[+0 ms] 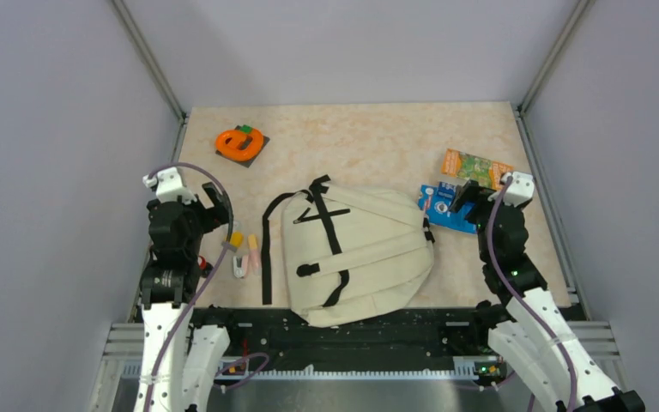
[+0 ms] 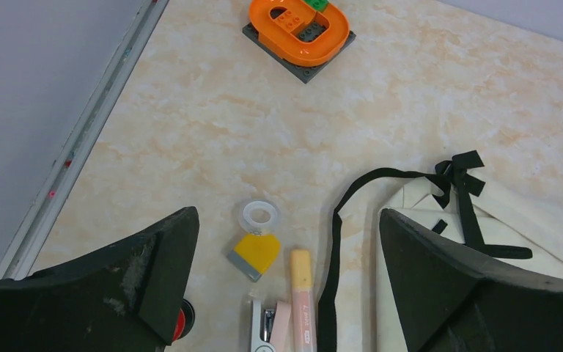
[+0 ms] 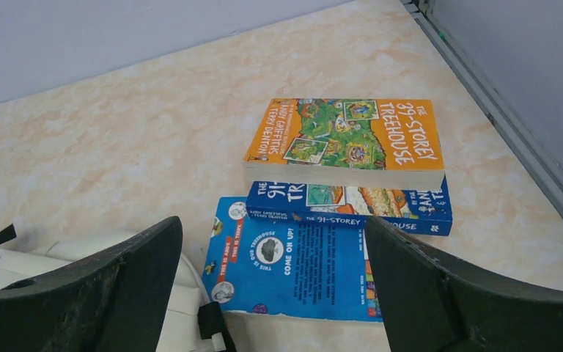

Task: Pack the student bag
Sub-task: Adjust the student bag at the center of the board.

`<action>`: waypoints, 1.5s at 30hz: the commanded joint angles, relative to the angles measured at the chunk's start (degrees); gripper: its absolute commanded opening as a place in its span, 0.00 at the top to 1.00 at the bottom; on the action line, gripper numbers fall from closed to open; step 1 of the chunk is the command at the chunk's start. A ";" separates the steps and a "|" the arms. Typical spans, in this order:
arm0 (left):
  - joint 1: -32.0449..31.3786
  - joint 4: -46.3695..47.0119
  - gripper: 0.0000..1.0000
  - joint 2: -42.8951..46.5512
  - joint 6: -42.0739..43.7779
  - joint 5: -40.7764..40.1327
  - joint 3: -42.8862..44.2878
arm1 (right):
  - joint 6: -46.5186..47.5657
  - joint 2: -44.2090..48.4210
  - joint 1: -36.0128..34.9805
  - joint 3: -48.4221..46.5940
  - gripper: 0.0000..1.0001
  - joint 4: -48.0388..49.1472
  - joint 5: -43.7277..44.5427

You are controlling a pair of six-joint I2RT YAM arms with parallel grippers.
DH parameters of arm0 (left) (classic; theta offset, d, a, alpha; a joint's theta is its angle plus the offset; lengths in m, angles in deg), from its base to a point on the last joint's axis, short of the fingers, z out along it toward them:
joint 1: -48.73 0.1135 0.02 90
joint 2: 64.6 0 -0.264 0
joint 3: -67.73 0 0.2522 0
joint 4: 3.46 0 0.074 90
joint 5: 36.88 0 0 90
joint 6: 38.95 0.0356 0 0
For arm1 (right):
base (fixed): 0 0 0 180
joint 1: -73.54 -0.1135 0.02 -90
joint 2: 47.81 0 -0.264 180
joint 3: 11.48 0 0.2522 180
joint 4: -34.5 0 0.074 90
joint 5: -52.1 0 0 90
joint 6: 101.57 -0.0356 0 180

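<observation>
The cream student bag (image 1: 356, 253) lies flat in the middle of the table, black straps up; its edge shows in the left wrist view (image 2: 425, 213) and the right wrist view (image 3: 81, 253). My left gripper (image 1: 219, 206) is open and empty, left of the bag, above a tape dispenser (image 2: 258, 238), a pink pen (image 2: 302, 297) and a stapler (image 2: 267, 326). My right gripper (image 1: 468, 199) is open and empty over a flat blue book (image 3: 293, 268). A second blue book (image 3: 352, 205) and an orange book (image 3: 348, 139) are stacked just beyond it.
An orange brick ring on a grey plate (image 1: 240, 142) sits at the far left; it also shows in the left wrist view (image 2: 299, 31). A red and black round thing (image 2: 181, 323) peeks from under my left finger. Metal rails (image 1: 542, 184) bound the table sides.
</observation>
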 commanded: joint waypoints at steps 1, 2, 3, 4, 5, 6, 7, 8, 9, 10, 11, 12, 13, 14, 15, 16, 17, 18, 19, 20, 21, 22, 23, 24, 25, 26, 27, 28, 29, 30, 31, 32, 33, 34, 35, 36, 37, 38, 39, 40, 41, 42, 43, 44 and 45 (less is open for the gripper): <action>0.24 1.67 0.02 -0.85 -1.07 -0.90 2.14 | -0.78 0.95 -0.34 -2.16 0.06 0.77 1.98; 0.24 1.77 0.02 -0.89 -0.98 -0.90 2.05 | -0.81 1.05 -0.35 -2.03 0.05 0.78 2.14; 0.27 1.87 0.02 -0.89 -0.92 -1.10 1.90 | -0.82 1.07 -0.34 -2.08 0.04 0.76 2.27; 0.29 1.92 0.02 -0.93 -0.88 -1.31 1.79 | -0.73 1.14 -0.41 -2.05 0.04 0.66 2.29; 0.28 1.90 0.02 -1.05 -0.87 -1.52 1.78 | -0.69 1.12 -0.40 -2.15 0.03 0.45 2.07; 0.27 1.91 0.02 -1.04 -0.80 -1.55 1.79 | -0.64 1.25 -0.36 -2.13 0.02 0.26 1.74; 0.29 1.92 0.02 -1.00 -0.72 -1.56 1.78 | -0.53 1.41 -0.34 -2.02 0.01 0.20 1.53; 0.29 1.93 0.02 -1.06 -0.58 -1.56 1.72 | -0.54 1.57 -0.40 -1.80 0.01 0.27 1.09; 0.21 1.97 0.02 -0.97 -0.46 -1.56 1.59 | -0.37 1.85 -0.38 -1.54 0.01 0.52 0.51; 0.28 2.14 0.02 -0.94 -0.18 -1.31 1.34 | -0.41 2.13 -0.41 -1.41 0.01 0.76 -0.01; 0.24 2.33 0.02 -1.10 0.09 -1.11 0.98 | -0.46 2.37 -0.38 -1.32 0.01 0.90 -0.63; 0.24 2.43 0.02 -1.33 0.43 -0.78 0.70 | -0.43 2.52 -0.35 -1.29 0.01 1.08 -1.22; 0.24 2.38 0.02 -1.74 0.88 -0.04 0.50 | -0.34 2.59 -0.40 -1.37 0.01 1.13 -1.59; 0.26 2.37 0.02 -2.23 1.29 1.04 0.32 | -0.33 2.51 -0.39 -1.51 0.01 0.87 -1.96; 0.18 2.30 0.02 -2.83 1.65 2.50 0.20 | -0.56 2.34 -0.34 -1.80 0.01 0.63 -2.32; 0.20 2.21 0.02 -3.47 1.89 3.53 0.26 | -0.82 2.16 -0.36 -1.99 0.01 0.37 -2.72; 0.12 1.93 0.02 -4.27 1.93 4.01 0.45 | -1.13 1.82 -0.35 -2.10 0.01 0.22 -3.25; -0.07 1.61 0.02 -5.07 1.83 3.98 0.52 | -1.75 1.44 -0.39 -2.24 0.01 0.18 -3.98; -0.50 1.08 0.02 -5.82 1.54 4.09 0.83 | -2.26 0.83 -0.39 -2.37 0.01 0.11 -4.79; -1.34 0.16 0.02 -6.56 0.83 4.36 1.35 | -2.71 0.20 -0.39 -2.64 0.01 0.06 -5.90; -2.28 -0.93 0.02 -7.20 -0.15 4.48 1.81 | -3.31 -0.72 -0.36 -3.04 0.01 -0.33 -7.08; -5.05 -1.20 0.02 -7.62 -1.50 4.29 1.92 | -3.79 -1.72 -0.34 -3.73 0.01 -0.49 -7.99; -8.50 -1.39 0.02 -7.80 -2.94 3.64 1.87 | -4.47 -3.10 -0.35 -4.43 0.01 -2.22 -8.89; -11.33 -1.67 0.02 -7.81 -4.60 2.33 1.70 | -5.24 -4.25 -0.36 -5.18 0.01 -3.33 -9.81; -14.68 -1.75 0.02 -7.73 -6.58 0.92 1.18 | -5.87 -5.40 -0.34 -5.88 0.01 -4.39 -11.16; -17.72 -1.41 0.02 -7.73 -8.62 -0.53 0.21 | -6.64 -6.66 -0.40 -6.55 0.01 -5.59 -12.60; -21.06 -0.70 0.02 -7.72 -10.49 -1.75 -1.06 | -7.37 -7.70 -0.38 -7.17 0.01 -7.09 -13.83; -23.61 0.21 0.02 -7.91 -12.25 -2.48 -2.52 | -8.07 -8.62 -0.35 -7.77 0.01 -8.70 -14.79; -25.89 1.13 0.02 -8.26 -14.02 -2.45 -4.53 | -8.74 -9.40 -0.34 -8.27 0.01 -10.70 -15.22; -27.46 2.05 0.02 -8.66 -15.97 -1.84 -6.09 | -9.32 -9.86 -0.39 -8.55 0.01 -12.42 -15.52; -28.36 3.07 0.02 -8.97 -17.77 -0.51 -7.74 | -9.80 -10.10 -0.42 -8.46 0.01 -13.60 -16.24; -28.98 4.15 0.02 -9.07 -19.64 1.04 -9.32 | -10.16 -10.08 -0.36 -8.08 0.01 -14.75 -17.02; -29.19 4.69 0.02 -9.14 -21.31 2.93 -10.68 | -10.65 -9.95 -0.40 -7.57 0.01 -15.66 -18.00; -29.31 4.79 0.02 -9.04 -22.76 4.29 -11.73 | -11.25 -9.58 -0.36 -6.97 0.01 -16.21 -19.01; -29.53 4.94 0.02 -8.90 -24.24 5.35 -12.91 | -11.70 -9.29 -0.40 -6.25 0.01 -16.62 -20.08; -29.71 4.99 0.02 -8.53 -25.53 5.60 -14.10 | -12.13 -9.14 -0.38 -5.57 0.01 -16.87 -21.39; -29.96 5.06 0.02 -7.84 -27.42 7.33 -15.38 | -12.55 -9.16 -0.41 -5.04 0.01 -17.02 -22.67; -30.21 5.15 0.02 -6.87 -28.71 7.85 -16.89 | -12.83 -9.52 -0.41 -4.61 0.02 -17.29 -23.49; -30.46 5.23 0.02 -5.90 -30.08 8.32 -18.51 | -12.98 -10.09 -0.35 -4.31 0.02 -17.69 -25.59; -30.68 5.32 0.02 -4.73 -31.47 9.01 -20.13 | -13.13 -10.87 -0.35 -3.94 0.03 -18.09 -26.97; -30.84 5.47 0.02 -3.64 -32.88 9.91 -21.76 | -13.14 -11.64 -0.38 -3.57 0.05 -18.49 -28.43; -31.05 5.66 0.02 -2.56 -34.31 10.82 -23.34 | -13.31 -12.37 -0.42 -3.18 0.06 -18.99 -29.61; -31.22 5.84 0.02 -1.43 -35.87 11.85 -24.87 | -13.61 -13.02 -0.35 -2.81 0.06 -19.17 -30.74; -31.55 5.96 0.02 -0.33 -37.27 12.65 -26.21 | -13.72 -13.51 -0.36 -2.41 0.07 -19.36 -31.97; -31.98 5.97 0.02 0.75 -38.40 13.16 -27.29 | -14.06 -14.07 -0.40 -1.87 0.07 -19.36 -32.85</action>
